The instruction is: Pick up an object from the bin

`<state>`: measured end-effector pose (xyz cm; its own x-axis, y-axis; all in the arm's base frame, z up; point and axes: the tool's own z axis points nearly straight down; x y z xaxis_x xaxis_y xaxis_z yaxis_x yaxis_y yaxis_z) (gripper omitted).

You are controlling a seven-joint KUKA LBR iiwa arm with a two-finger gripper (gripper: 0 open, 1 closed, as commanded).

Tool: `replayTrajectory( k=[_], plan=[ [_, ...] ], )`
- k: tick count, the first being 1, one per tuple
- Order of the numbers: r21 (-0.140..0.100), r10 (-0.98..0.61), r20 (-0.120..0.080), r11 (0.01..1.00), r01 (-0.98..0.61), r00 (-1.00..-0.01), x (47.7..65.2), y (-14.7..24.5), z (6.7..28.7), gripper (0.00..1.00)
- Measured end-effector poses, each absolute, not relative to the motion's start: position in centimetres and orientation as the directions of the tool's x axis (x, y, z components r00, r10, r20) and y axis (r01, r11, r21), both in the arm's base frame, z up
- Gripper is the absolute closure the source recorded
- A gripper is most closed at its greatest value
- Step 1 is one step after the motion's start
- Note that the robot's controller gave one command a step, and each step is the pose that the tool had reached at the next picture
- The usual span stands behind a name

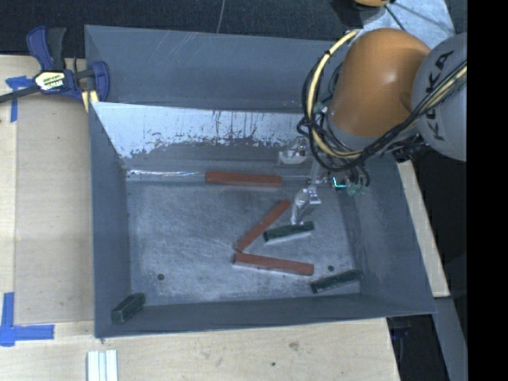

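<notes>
My gripper (305, 202) hangs in the right half of the bin, just above the upper end of a brown stick (264, 226) that lies slanted on the floor. A short dark green stick (288, 232) lies right below the gripper and touches the slanted brown stick. Nothing shows in the gripper. A second brown stick (273, 264) lies flat a little nearer the front.
A third brown stick (244, 179) lies along the foot of the back wall. Another dark green stick (335, 281) rests at the front right, and a dark green piece (127, 307) sits in the front left corner. The arm's orange cover and cables hang over the bin's right wall.
</notes>
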<state>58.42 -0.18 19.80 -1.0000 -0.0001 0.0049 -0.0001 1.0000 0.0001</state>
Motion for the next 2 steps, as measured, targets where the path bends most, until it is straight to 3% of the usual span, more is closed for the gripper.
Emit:
replayTrajectory(
  k=[1,2],
  plan=[
    [0.000,0.000,-0.004,1.000,0.000,-1.000,58.6,-0.2,20.3,0.00],
    [-0.001,-0.051,-0.011,0.999,-0.051,-0.999,59.3,0.2,15.6,0.00]
  ],
)
